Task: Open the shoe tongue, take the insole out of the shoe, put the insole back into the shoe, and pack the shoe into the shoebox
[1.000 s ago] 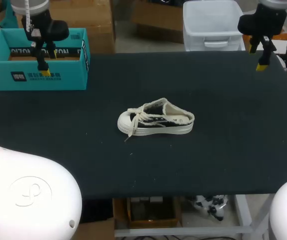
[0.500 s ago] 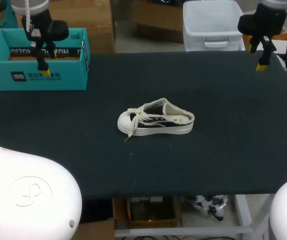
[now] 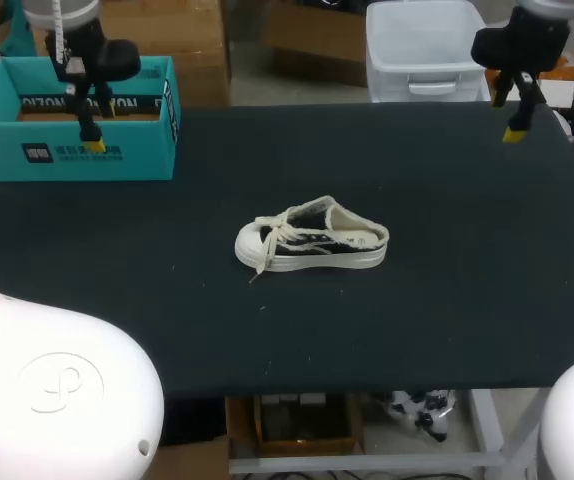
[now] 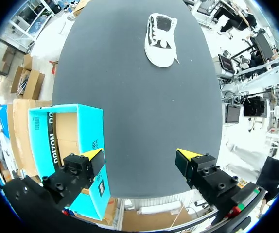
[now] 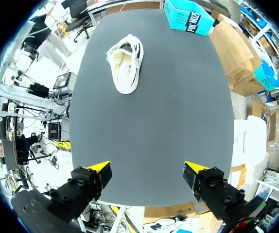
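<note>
A black-and-white canvas shoe (image 3: pixel 312 238) with loose white laces lies on its sole mid-table, toe toward the left; it shows far ahead of both grippers (image 4: pixel 161 36) (image 5: pixel 126 61). The open teal shoebox (image 3: pixel 77 118) stands at the back left corner (image 4: pixel 64 145) (image 5: pixel 188 16). My left gripper (image 3: pixel 93 128) hangs over the table beside the box, open and empty (image 4: pixel 140 159). High over the back right corner my right gripper (image 3: pixel 515 118) is open with nothing between its fingers (image 5: pixel 147 172).
The black table (image 3: pixel 447 300) spreads wide around the shoe. My robot's white housings (image 3: pixel 57 390) cover the front corners.
The right gripper has shifted slightly left. The left gripper has edged a little too. The shoe and box have not moved.
</note>
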You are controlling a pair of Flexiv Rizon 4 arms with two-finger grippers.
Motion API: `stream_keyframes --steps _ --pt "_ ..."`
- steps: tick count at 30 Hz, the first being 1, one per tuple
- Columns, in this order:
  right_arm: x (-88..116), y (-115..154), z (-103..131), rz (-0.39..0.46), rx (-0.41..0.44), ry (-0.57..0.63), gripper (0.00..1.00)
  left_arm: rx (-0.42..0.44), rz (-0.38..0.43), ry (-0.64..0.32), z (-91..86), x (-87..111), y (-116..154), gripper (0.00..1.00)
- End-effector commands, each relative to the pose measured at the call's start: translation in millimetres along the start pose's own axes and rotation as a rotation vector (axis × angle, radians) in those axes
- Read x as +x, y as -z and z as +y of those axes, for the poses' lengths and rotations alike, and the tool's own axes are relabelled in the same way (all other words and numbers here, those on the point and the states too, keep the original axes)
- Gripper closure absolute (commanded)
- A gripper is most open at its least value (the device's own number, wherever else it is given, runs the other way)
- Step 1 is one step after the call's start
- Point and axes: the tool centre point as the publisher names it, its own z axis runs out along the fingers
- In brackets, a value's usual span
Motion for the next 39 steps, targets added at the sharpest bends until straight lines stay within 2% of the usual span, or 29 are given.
stream_keyframes --steps 1,2,5,6,8,10,12,13,14,29,33,34,35,37,39 --pt "10 -11 7 -0.017 -0.066 -0.029 0.00 -0.014 0.011 0.107 -15.8 9.4 0 0.00" --pt "13 -15 12 -0.012 -0.070 -0.053 0.00 -0.004 0.011 0.112 -18.4 13.5 -1 0.00" --pt "27 -24 26 -0.028 -0.118 -0.062 0.00 -0.023 0.010 0.231 -28.1 22.7 -2 0.00" --pt "32 -28 32 -0.036 -0.145 -0.065 0.00 -0.022 0.033 0.283 -31.4 25.4 -3 0.00" --pt "41 -35 42 -0.042 -0.182 -0.086 0.00 -0.041 0.024 0.395 -40.0 31.3 -6 0.00" --pt "49 -41 51 -0.048 -0.228 -0.111 0.00 0.022 0.117 0.423 -44.3 36.6 -7 0.00" --pt "58 -48 62 -0.060 -0.316 -0.134 0.00 0.041 0.150 0.570 -45.4 38.8 -11 0.00" --pt "63 -52 68 -0.061 -0.379 -0.131 0.00 0.039 0.166 0.603 -46.0 40.3 -12 0.00" --pt "68 -55 74 -0.053 -0.403 -0.123 0.00 0.039 0.166 0.603 -46.0 40.3 -12 0.00" --pt "68 -55 74 -0.053 -0.403 -0.123 0.00 0.039 0.166 0.603 -46.0 40.3 -12 0.00" --pt "60 -72 92 0.008 -0.379 -0.166 0.00 0.006 0.125 0.871 -79.3 55.7 -28 0.00" --pt "60 -77 95 0.015 -0.376 -0.167 0.00 0.005 0.128 0.881 -82.8 58.7 -30 0.00" --pt "61 -86 100 0.021 -0.400 -0.163 0.00 0.005 0.153 0.934 -89.0 64.5 -35 0.00" --pt "63 -100 107 0.036 -0.407 -0.195 0.00 0.008 0.092 1.056 -98.1 71.5 -42 0.00" --pt "66 -112 112 0.043 -0.452 -0.219 0.00 0.008 0.100 1.097 -104.4 80.1 -44 0.00"
